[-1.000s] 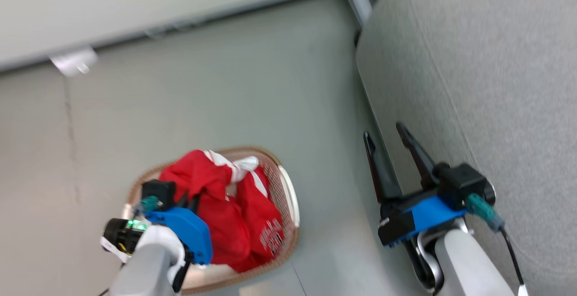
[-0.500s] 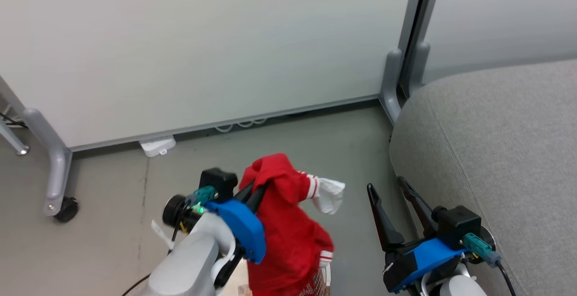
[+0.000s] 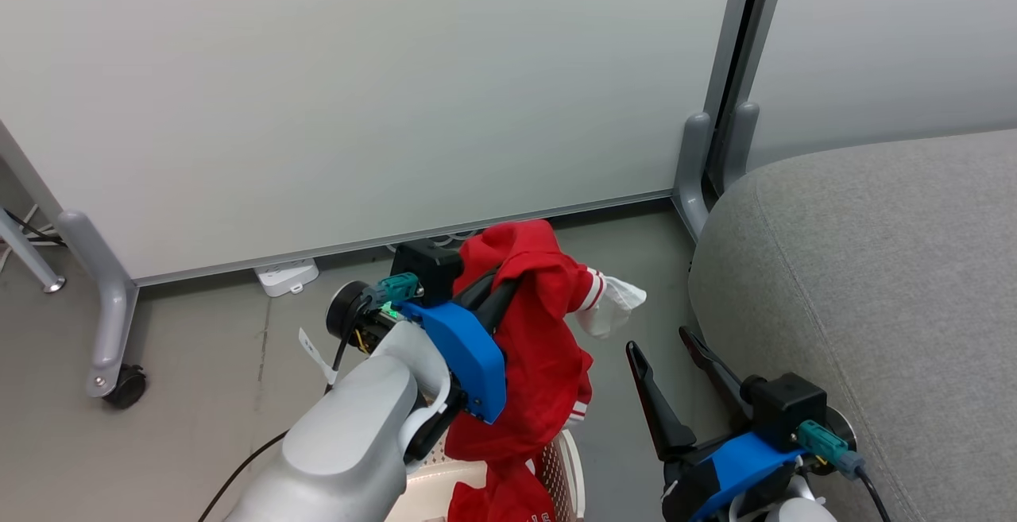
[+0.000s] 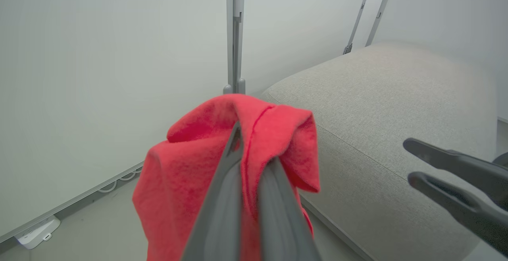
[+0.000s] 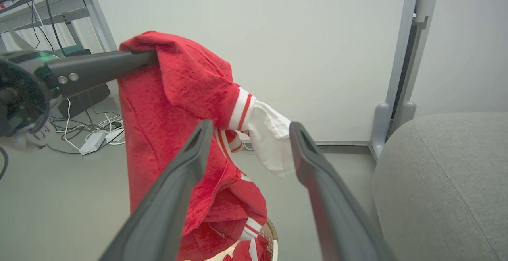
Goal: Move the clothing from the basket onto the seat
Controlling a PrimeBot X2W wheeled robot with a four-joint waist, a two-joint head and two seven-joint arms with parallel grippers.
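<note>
My left gripper (image 3: 508, 280) is shut on the clothing, a red garment (image 3: 548, 331) with a white panel and red-white striped trim. The garment hangs from the fingers above the basket (image 3: 574, 470), its lower end still reaching down to it. More red fabric (image 3: 504, 502) lies inside the basket. In the left wrist view the fabric (image 4: 190, 173) drapes over the closed fingers (image 4: 234, 161). My right gripper (image 3: 658, 339) stands open beside the hanging garment, between it and the grey seat (image 3: 874, 268). In the right wrist view its fingers (image 5: 198, 142) frame the white sleeve (image 5: 270, 134).
White partition panels stand behind on grey legs (image 3: 699, 164), one with a caster (image 3: 125, 385). A white power strip (image 3: 286, 276) lies on the floor by the panel. Cables and a rack (image 5: 47, 10) sit further left.
The head camera has tilted up. My left gripper has lifted the red garment out of the basket, up and toward the seat. The right gripper has stayed open.
</note>
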